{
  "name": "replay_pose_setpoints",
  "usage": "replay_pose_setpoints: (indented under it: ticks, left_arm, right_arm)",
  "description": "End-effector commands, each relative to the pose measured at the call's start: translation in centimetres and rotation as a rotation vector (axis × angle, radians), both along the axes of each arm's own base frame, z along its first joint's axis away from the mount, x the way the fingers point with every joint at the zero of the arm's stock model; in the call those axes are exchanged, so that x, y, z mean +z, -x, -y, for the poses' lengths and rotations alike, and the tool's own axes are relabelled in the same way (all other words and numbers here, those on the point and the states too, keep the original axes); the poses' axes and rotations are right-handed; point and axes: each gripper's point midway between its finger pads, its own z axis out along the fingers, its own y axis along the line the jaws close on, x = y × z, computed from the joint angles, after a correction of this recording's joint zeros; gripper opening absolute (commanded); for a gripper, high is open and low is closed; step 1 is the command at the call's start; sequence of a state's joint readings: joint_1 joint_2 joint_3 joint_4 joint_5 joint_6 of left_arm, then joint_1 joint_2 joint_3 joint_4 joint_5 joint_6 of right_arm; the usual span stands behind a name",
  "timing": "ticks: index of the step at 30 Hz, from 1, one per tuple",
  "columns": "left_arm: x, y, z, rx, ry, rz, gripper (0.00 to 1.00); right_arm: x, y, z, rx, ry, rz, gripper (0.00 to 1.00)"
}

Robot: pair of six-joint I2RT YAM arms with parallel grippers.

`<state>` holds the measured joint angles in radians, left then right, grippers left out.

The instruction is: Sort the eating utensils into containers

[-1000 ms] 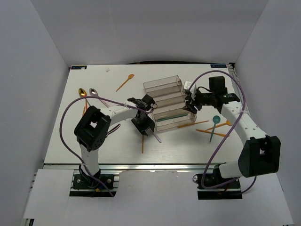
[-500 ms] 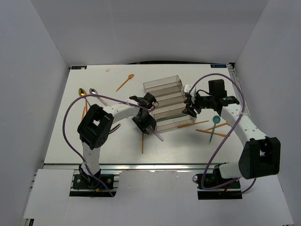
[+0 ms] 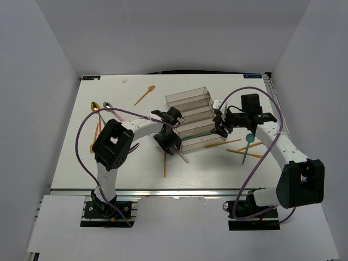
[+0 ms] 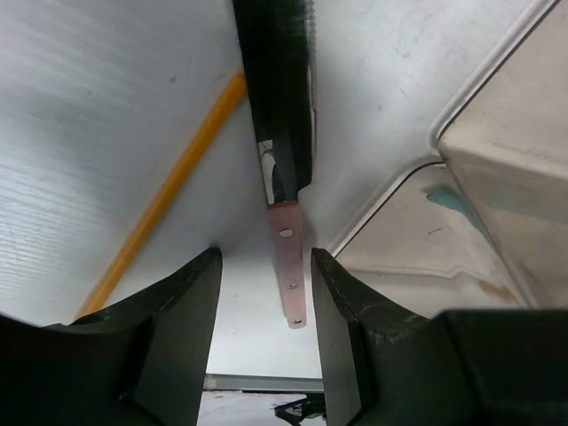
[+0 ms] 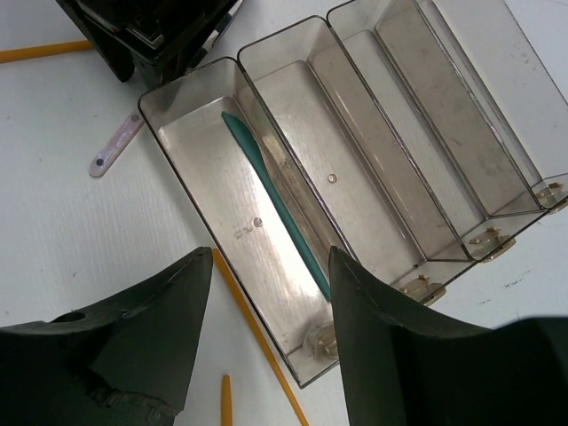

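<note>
The clear brownish tray stands in the middle of the counter, with its four long compartments side by side in steps. The left claw is low at the near left corner of the tray. In the left wrist view its fingers stand apart, with a pale pinkish handle between them. This handle has small holes and touches neither finger, so the claw is open around it and does not grip it. A thin orange stick lies on the counter just beside it, on the left. The right claw hangs over the right end of the tray, wide open and holding nothing. Below it, a teal utensil lies along the lowest, nearest compartment. On the counter to the right of the tray lie a teal spoon and more orange sticks. At the far left are a gold spoon and a silver spoon.
</note>
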<state>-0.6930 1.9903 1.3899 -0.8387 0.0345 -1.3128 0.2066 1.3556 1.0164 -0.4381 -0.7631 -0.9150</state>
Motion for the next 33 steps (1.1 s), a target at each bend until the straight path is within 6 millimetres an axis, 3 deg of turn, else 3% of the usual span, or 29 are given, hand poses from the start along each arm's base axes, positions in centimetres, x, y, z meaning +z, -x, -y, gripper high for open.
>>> replay_pose_setpoints:
  ticks: [1, 7, 11, 15, 19, 25, 30, 33]
  left_arm:
    - [0.0, -1.1, 0.5, 0.012, -0.002, 0.02, 0.56]
    - [-0.9, -0.2, -0.8, 0.003, -0.054, -0.031, 0.53]
    - [-1.6, 2.0, -2.5, -0.001, -0.087, -0.078, 0.47]
    - [-1.4, 2.7, -3.3, -0.021, -0.096, -0.078, 0.3]
    - [-0.3, 1.4, -3.8, -0.043, -0.137, -0.013, 0.18]
    - [4.1, -2.0, -3.7, -0.11, -0.16, 0.157, 0.0]
    - [8.6, -3.8, -4.3, -0.168, -0.174, 0.307, 0.0]
    - [11.5, -4.5, -4.3, -0.332, -0.184, 0.425, 0.0]
  right_arm:
    - [1.2, 0.1, -0.2, 0.005, -0.032, 0.03, 0.62]
    - [1.2, 0.1, 0.0, -0.001, -0.033, 0.028, 0.62]
    - [1.3, 0.1, 0.0, -0.006, -0.036, 0.027, 0.62]
    - [1.4, 0.0, 0.0, -0.007, -0.043, 0.026, 0.62]
    - [1.6, 0.0, 0.0, -0.009, -0.044, 0.023, 0.62]
    - [2.2, -0.1, 0.0, -0.009, -0.047, 0.032, 0.62]
    - [2.8, -0.2, 0.2, -0.014, -0.05, 0.04, 0.62]
    - [3.2, -0.3, 0.4, -0.015, -0.053, 0.049, 0.61]
